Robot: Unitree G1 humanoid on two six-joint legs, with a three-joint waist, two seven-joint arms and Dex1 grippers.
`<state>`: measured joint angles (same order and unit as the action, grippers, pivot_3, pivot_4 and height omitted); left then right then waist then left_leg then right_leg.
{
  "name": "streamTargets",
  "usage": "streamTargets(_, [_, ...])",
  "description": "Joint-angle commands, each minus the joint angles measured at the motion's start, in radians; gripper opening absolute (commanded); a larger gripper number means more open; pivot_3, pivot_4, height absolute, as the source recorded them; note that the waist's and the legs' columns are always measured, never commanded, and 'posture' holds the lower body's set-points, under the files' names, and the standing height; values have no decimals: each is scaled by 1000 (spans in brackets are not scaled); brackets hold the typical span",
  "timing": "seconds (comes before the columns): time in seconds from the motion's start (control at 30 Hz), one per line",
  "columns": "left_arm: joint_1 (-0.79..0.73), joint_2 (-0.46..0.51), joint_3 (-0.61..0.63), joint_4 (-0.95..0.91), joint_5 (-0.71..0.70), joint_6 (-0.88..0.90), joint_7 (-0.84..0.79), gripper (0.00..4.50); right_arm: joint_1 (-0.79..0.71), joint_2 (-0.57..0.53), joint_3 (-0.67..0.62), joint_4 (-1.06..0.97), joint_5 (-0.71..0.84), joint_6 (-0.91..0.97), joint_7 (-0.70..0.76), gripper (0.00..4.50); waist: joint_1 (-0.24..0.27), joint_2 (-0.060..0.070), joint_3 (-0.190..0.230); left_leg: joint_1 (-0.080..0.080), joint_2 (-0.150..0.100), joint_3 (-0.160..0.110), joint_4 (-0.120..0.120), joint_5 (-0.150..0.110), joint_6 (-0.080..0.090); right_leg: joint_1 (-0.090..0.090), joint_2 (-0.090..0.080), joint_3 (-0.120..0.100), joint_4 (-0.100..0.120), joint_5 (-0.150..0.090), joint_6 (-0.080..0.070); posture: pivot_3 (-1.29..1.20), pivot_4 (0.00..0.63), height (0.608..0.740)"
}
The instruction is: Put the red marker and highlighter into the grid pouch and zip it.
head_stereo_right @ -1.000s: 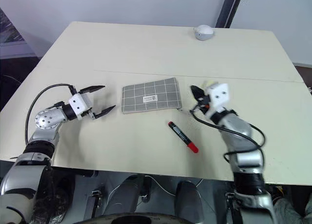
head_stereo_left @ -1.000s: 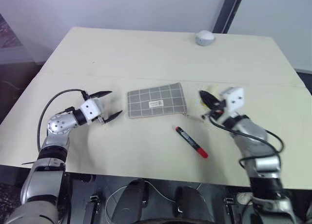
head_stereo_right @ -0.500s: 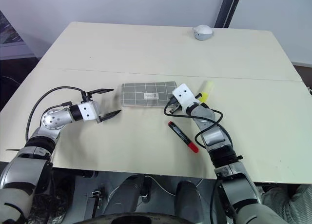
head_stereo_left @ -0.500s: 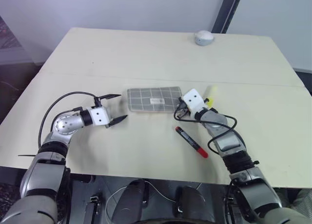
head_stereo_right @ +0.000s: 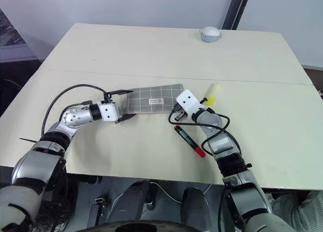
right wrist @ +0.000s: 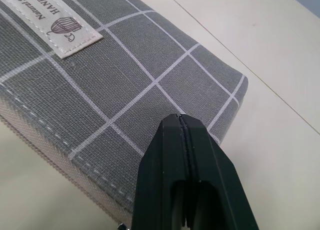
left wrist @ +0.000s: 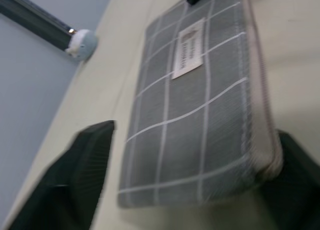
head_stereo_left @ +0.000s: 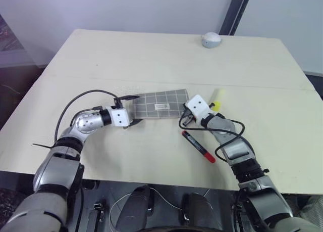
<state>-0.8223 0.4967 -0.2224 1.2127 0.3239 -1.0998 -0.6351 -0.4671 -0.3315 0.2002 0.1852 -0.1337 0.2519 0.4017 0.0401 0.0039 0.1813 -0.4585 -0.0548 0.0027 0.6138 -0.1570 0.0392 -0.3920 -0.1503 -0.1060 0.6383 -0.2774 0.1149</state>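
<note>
The grid pouch [right wrist: 115, 84] is showing coarse woven grey cloth with a stitched fabric label; the counter [head_stereo_left: 151, 55] is looking smooth, matt.

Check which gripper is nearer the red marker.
Right. The right gripper sits at the grid pouch's end just above the red marker; the left gripper straddles the pouch's far end.

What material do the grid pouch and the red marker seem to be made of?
The grid pouch looks like matte woven fabric, perhaps linen or canvas: the weave, the stitching and a sewn label show. The red marker is probably glossy plastic, judging by its smooth barrel.
</note>
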Motion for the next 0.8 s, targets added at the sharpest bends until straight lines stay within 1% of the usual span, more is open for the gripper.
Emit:
streamTargets(0.03, [8, -13, -14, 32, -6, 45, -41, 2047, 16, 0, -16, -52, 7, 11, 3, 0, 0, 0, 0, 0, 0, 0, 0, 0, 0, 0, 0, 0, 0, 0, 0, 0, 150, 740])
streamTargets(0.17, [15, -17, -5, 31, -21, 58, -51, 43, 20, -2, -20, -65, 8, 13, 4, 0, -2, 1, -1, 2, 0, 0, 0, 0, 0, 1, 0, 0, 1, 0, 0, 0, 150, 740])
streamTargets(0.2, [18, -21, 3, 31, -38, 67, -67, 11, 21, 1, -29, -71, 25, 4, 13, 0, -2, 1, -1, 4, 0, 0, 0, 0, 0, 2, 0, 0, 1, 0, 0, 0, 150, 740])
streamTargets(0.27, [24, -29, 31, 29, -84, 87, -108, 0, 25, 24, -76, -104, 102, 8, 35, 534, -2, 1, -1, 5, 0, 0, 0, 0, 0, 3, 0, 0, 0, 0, 0, 0, 150, 740])
streamTargets(0.3, [26, -30, 43, 24, -105, 91, -125, 0, 20, 23, -86, -115, 106, 2, 29, 867, -3, 1, -1, 5, 0, 0, 0, 0, 0, 2, 0, 0, 0, 0, 0, 0, 150, 740])
streamTargets(0.33, [29, -34, 64, 17, -137, 105, -149, 0, 19, 22, -97, -139, 115, 0, 31, 1327, -3, 1, -1, 5, 0, 0, 0, 0, 0, 2, 0, 0, 0, 0, 0, 0, 150, 740])
streamTargets(0.4, [35, -40, 110, -3, -205, 138, -186, 0, 28, 36, -144, -215, 175, 43, 29, 2398, -3, 1, -1, 5, 0, 0, 0, 0, 0, 1, 0, 0, 0, 0, 0, 0, 150, 740])
streamTargets(0.43, [42, -45, 136, -17, -246, 161, -209, 0, 40, 27, -160, -260, 193, 57, 39, 2985, -3, 1, -1, 5, 0, 0, 0, 0, 0, 1, 0, 0, 0, 0, 0, 0, 150, 740])
streamTargets(0.47, [49, -49, 159, -31, -279, 184, -222, 0, 54, 18, -177, -303, 215, 80, 48, 3473, -3, 1, -1, 5, 0, 0, 0, 0, 0, 1, -1, 0, 0, 0, 0, 0, 150, 740])
streamTargets(0.53, [68, -56, 197, -64, -334, 219, -240, 0, 85, 4, -217, -386, 278, 169, 67, 4479, -3, 0, 0, 5, 0, 0, -1, 0, 0, 0, 0, 0, 0, 0, 0, 0, 150, 740])
streamTargets(0.63, [99, -67, 220, -121, -376, 249, -252, 0, 132, -38, -213, -467, 320, 249, 115, 4479, -2, 0, 0, 4, 0, -1, -1, 0, 0, 0, 0, 0, -1, 0, 0, 0, 150, 740])
streamTargets(0.7, [114, -67, 212, -156, -355, 240, -221, 0, 145, -39, -207, -483, 331, 285, 104, 4479, -4, 0, 0, 3, 0, 0, -1, 0, 0, 0, 0, 0, -3, 0, 0, 0, 150, 740])
streamTargets(0.8, [121, -78, 208, -199, -350, 242, -194, 0, 149, -29, -166, -460, 303, 318, 75, 4479, -3, 0, 0, 2, 1, 0, -1, 0, 0, 0, 0, 0, -3, 0, 0, 0, 150, 740])
